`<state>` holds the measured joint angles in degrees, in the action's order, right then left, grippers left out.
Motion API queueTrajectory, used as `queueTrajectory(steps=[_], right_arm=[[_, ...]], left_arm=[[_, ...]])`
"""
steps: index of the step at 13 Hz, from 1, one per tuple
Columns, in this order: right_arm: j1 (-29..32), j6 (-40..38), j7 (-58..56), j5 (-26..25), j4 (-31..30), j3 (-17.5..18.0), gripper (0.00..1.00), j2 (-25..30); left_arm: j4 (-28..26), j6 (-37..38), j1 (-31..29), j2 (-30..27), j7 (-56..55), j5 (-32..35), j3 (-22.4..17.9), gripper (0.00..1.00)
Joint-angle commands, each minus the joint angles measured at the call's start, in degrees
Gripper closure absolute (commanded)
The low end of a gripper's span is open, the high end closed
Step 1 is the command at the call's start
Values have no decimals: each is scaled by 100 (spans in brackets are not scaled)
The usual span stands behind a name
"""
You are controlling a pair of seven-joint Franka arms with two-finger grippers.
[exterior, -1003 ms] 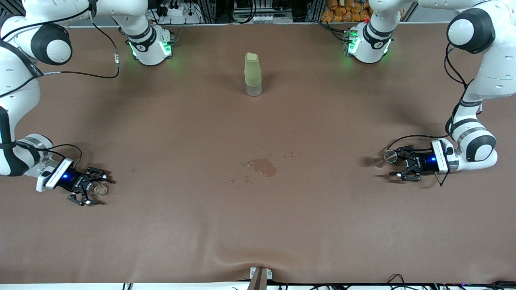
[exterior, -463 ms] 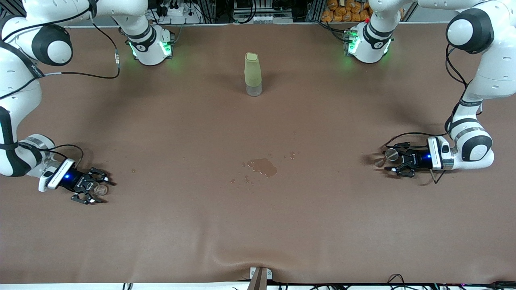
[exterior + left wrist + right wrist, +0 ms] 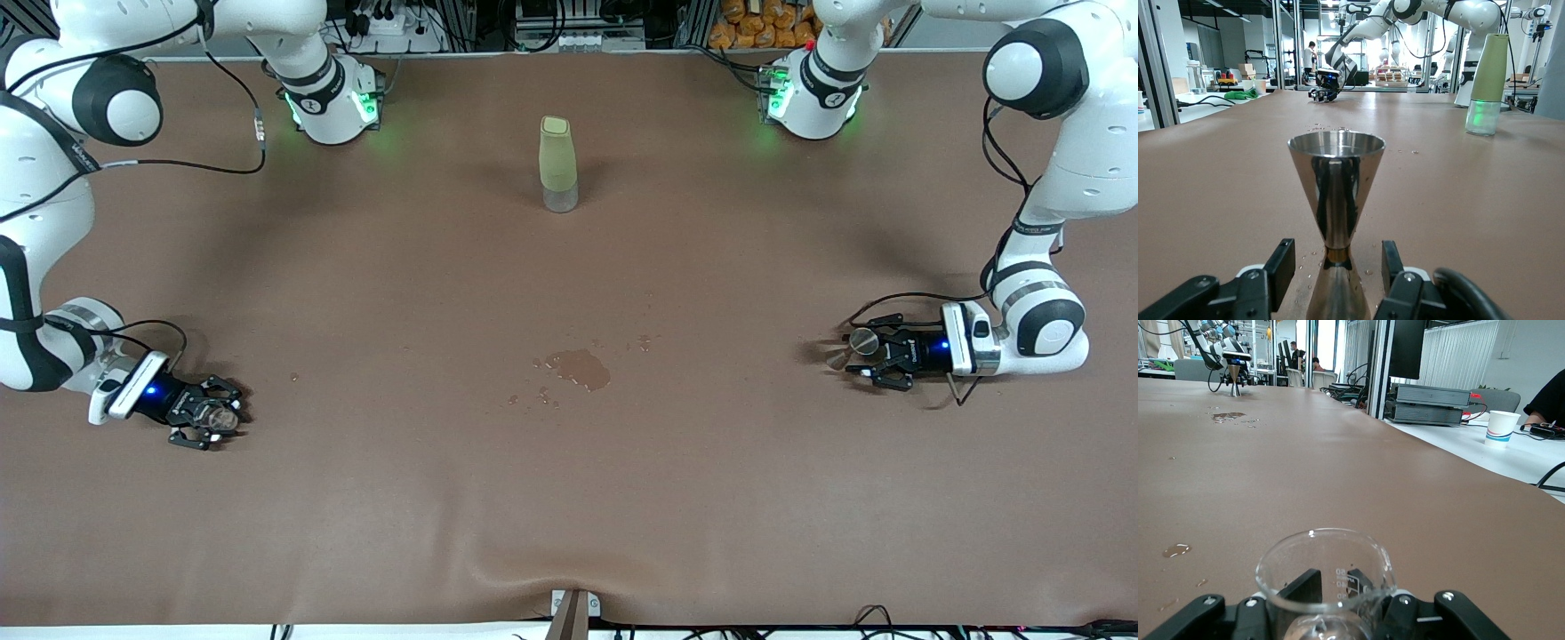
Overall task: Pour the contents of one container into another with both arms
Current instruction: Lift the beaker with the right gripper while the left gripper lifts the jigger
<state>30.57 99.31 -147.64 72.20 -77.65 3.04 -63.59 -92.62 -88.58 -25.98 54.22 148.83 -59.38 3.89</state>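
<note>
The tiny clear glass cup (image 3: 224,416) stands on the brown table at the right arm's end. My right gripper (image 3: 213,418) lies low along the table and is shut on it. In the right wrist view the cup (image 3: 1327,613) sits between the black fingers (image 3: 1301,587), which press its walls. The steel jigger (image 3: 861,340) stands upright at the left arm's end. My left gripper (image 3: 861,354) is open around it. In the left wrist view the jigger (image 3: 1336,180) has a gap between its waist and each of the fingers (image 3: 1283,267).
A tall pale-green bottle (image 3: 557,164) stands mid-table, farther from the front camera than both grippers. A small puddle (image 3: 582,367) with scattered drops wets the middle of the table. The table cover bulges in a fold (image 3: 533,569) at the front edge.
The right gripper's fingers have come together onto the glass cup. The left gripper's fingers have narrowed around the jigger, and that hand has turned a little.
</note>
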Motion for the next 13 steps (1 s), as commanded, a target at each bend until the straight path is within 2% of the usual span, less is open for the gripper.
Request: queueTrajectory(steps=[1, 4, 10, 13], right_arm=[[1, -43, 42, 128, 180, 3, 100, -110], [54, -113, 428, 67, 180, -5, 100, -66], [36, -560, 991, 119, 180, 3, 100, 13], [-25, -676, 1333, 119, 180, 30, 100, 197]], left_arm=[[-2, 25, 49, -43, 111, 93, -38, 46], [-11, 25, 58, -52, 111, 93, -38, 50], [-11, 42, 58, -70, 225, 93, -12, 51], [-11, 51, 58, -70, 348, 102, 24, 58]])
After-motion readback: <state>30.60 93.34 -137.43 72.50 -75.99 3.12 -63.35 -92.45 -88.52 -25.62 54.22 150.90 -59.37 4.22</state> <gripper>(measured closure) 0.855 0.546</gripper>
